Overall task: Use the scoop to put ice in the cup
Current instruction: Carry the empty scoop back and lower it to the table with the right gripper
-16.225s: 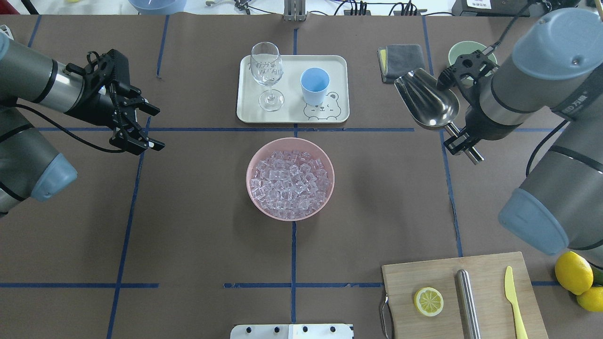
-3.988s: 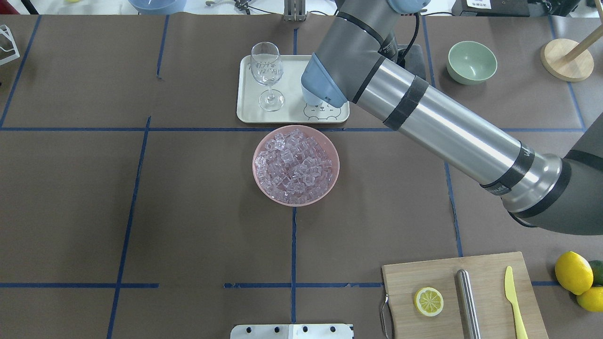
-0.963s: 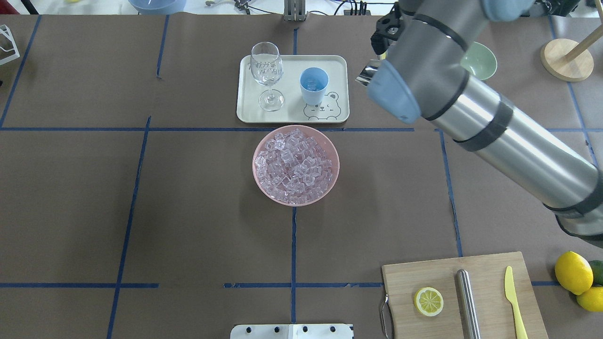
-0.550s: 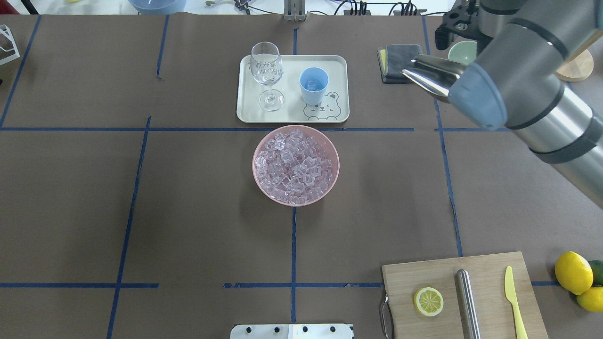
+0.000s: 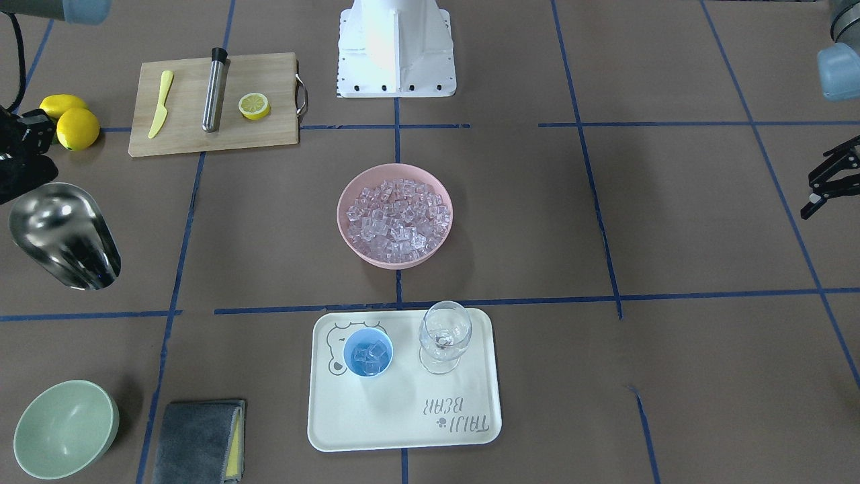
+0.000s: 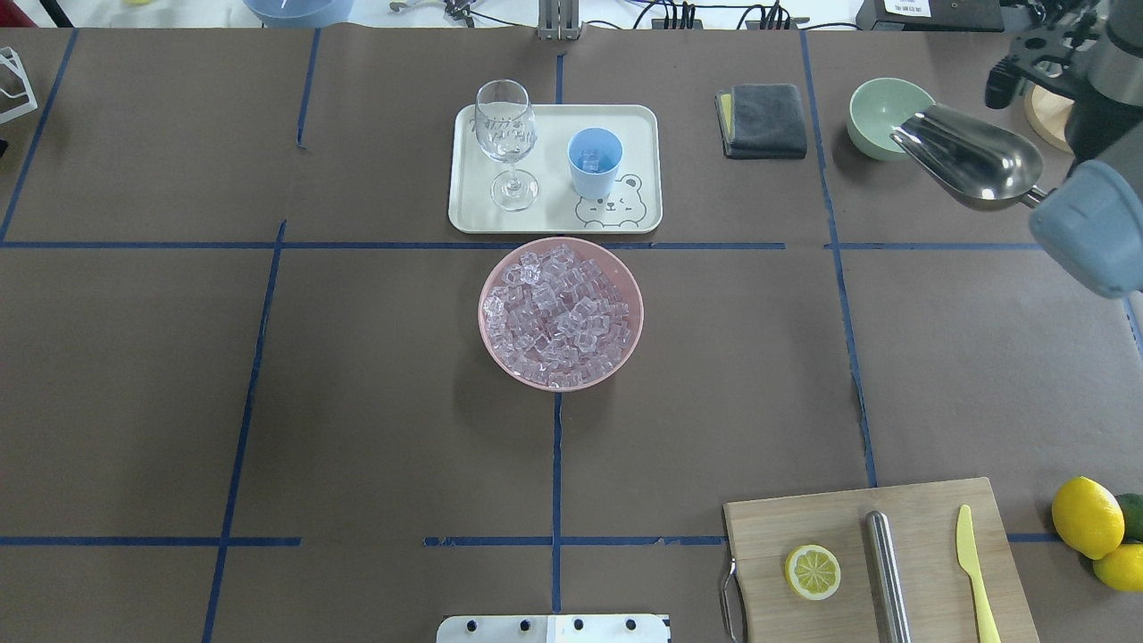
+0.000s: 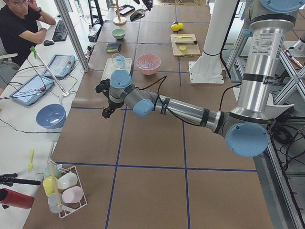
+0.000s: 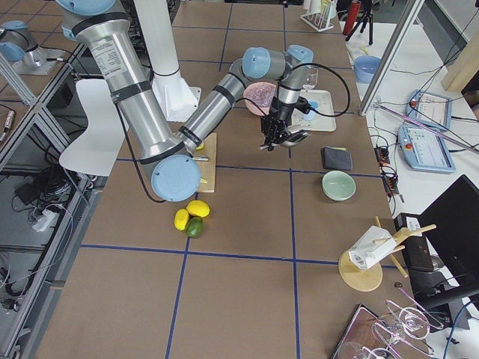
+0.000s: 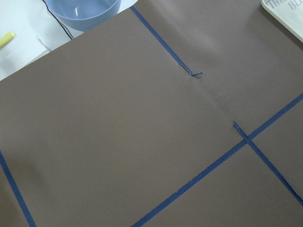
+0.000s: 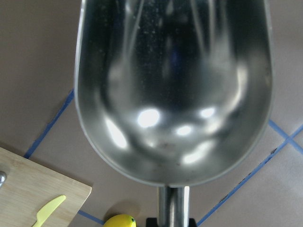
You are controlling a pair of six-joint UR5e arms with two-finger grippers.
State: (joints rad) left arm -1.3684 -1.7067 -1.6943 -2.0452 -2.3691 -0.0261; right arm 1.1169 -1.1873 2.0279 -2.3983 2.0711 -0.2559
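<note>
The light-blue cup [image 6: 595, 162] stands on the white tray [image 6: 645, 125] with a few ice cubes in it, which show best in the front-facing view [image 5: 368, 356]. A pink bowl [image 6: 493, 344] in front of the tray is full of ice [image 6: 561, 311]. My right gripper [image 5: 21, 171] is shut on the handle of the steel scoop [image 6: 971, 161]. It holds the scoop in the air at the far right, next to the green bowl. The trough is empty in the right wrist view [image 10: 173, 90]. My left gripper [image 5: 811, 197] is open and empty, far off at the left side.
A wine glass [image 6: 506, 134] stands on the tray beside the cup. A green bowl [image 6: 880, 112] and a grey cloth [image 6: 763, 121] lie at the far right. A cutting board [image 6: 777, 522] with a lemon half, steel cylinder and knife is near right, beside lemons [image 6: 1085, 516].
My right arm has swung the scoop from the cup out to the right, beside the green bowl. The cup now holds ice. The pink bowl has shifted slightly since the first frame.
</note>
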